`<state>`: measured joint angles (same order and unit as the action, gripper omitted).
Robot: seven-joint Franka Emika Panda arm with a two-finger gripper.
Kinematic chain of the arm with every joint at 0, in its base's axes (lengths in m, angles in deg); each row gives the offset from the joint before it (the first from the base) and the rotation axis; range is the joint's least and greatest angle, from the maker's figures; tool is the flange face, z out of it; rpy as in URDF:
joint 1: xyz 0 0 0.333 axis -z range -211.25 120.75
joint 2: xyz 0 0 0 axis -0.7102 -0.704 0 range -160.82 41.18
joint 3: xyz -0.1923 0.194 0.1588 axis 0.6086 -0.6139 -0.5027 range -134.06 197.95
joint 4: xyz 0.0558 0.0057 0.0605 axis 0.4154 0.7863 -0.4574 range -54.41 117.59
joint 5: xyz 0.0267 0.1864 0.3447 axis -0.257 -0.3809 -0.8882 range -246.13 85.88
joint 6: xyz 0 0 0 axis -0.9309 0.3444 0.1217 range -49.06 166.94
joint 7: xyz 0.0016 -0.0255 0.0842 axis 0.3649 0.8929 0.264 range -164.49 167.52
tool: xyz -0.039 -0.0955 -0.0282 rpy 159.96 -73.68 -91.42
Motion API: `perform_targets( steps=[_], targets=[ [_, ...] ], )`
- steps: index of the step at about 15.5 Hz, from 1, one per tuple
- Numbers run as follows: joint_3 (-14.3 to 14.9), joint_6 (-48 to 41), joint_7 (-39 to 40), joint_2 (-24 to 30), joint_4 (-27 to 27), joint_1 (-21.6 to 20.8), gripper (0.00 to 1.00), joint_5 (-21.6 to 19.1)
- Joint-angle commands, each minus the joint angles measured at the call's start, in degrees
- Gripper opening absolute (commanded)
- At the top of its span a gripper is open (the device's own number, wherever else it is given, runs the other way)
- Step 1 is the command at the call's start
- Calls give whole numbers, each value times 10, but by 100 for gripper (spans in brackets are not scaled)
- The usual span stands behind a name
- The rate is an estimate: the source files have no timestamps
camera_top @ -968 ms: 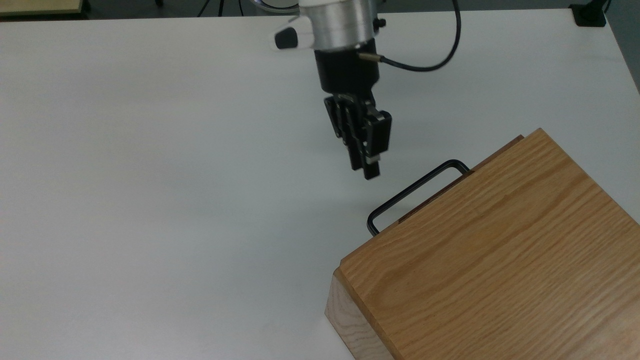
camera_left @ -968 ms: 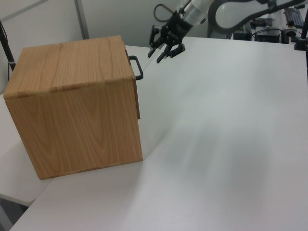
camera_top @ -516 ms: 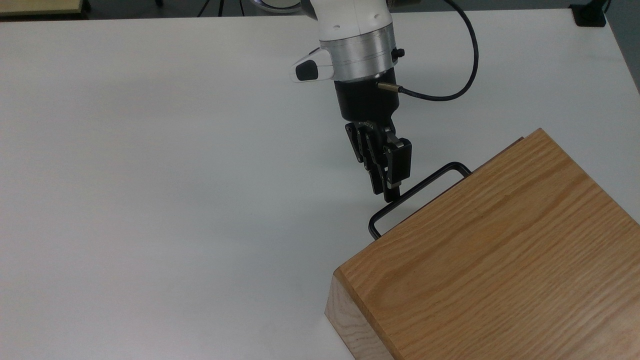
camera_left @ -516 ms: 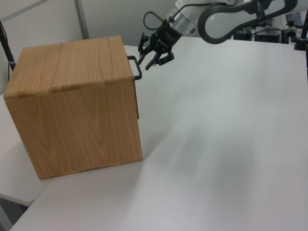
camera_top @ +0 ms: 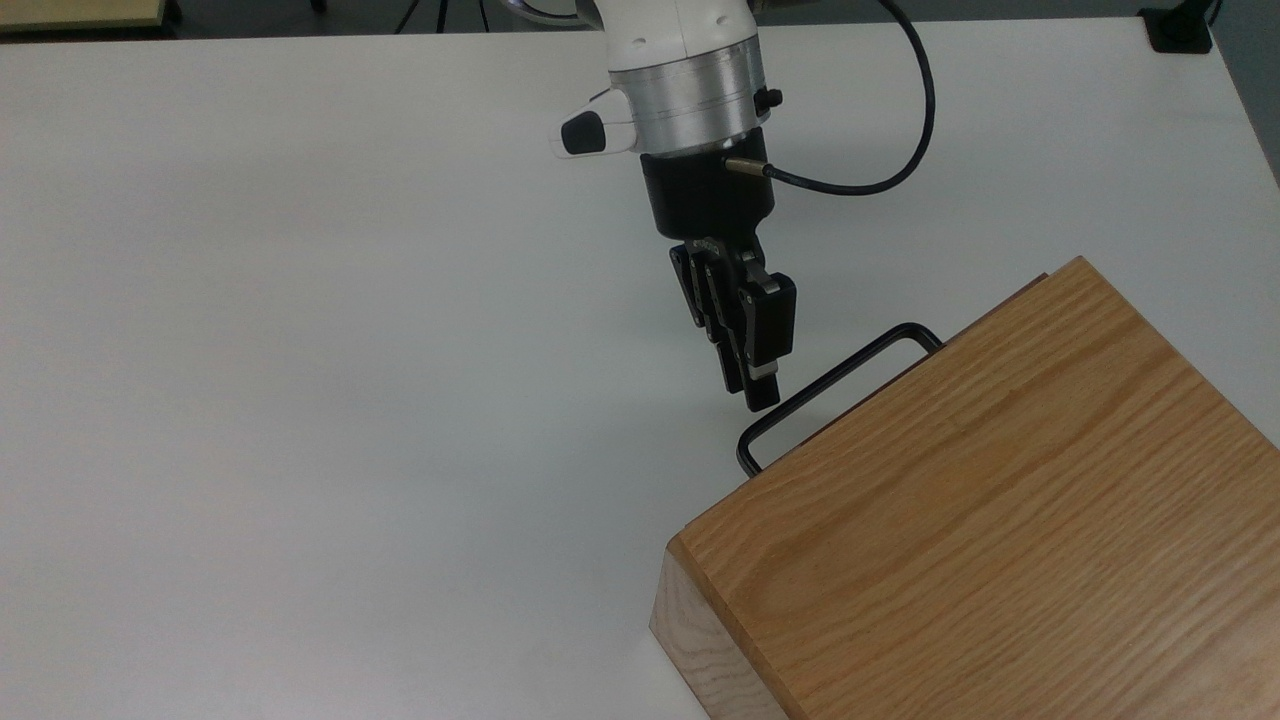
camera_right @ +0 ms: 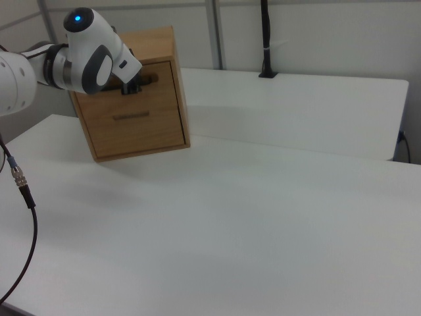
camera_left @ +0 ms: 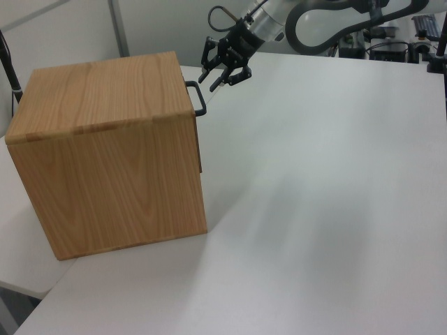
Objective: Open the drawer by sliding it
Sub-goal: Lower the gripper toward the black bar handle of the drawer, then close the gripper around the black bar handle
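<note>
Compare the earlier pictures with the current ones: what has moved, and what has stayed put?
The gripper moved toward the drawer's handle, then drew back slightly toward the top view's left. Nothing was grasped. The drawer was pushed in a little, and the cabinet did not move.

Oak drawer [camera_top: 985, 322] closed, black handle [camera_top: 835, 380] protruding
</note>
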<state>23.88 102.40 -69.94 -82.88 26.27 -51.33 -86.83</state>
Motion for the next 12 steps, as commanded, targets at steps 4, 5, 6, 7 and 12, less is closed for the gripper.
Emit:
perform_targets(
  steps=[4, 5, 6, 7, 12],
  targets=[
    [-31, 49, -12, -45, -32, -2, 32, -9],
    [-31, 49, -11, -46, -33, -2, 27, -7],
    [-31, 48, -9, -45, -29, 0, 11, -7],
    [-31, 45, -5, -43, -29, 3, 5, -5],
    [-31, -27, 31, 15, 24, 27, 2, -6]
  ],
)
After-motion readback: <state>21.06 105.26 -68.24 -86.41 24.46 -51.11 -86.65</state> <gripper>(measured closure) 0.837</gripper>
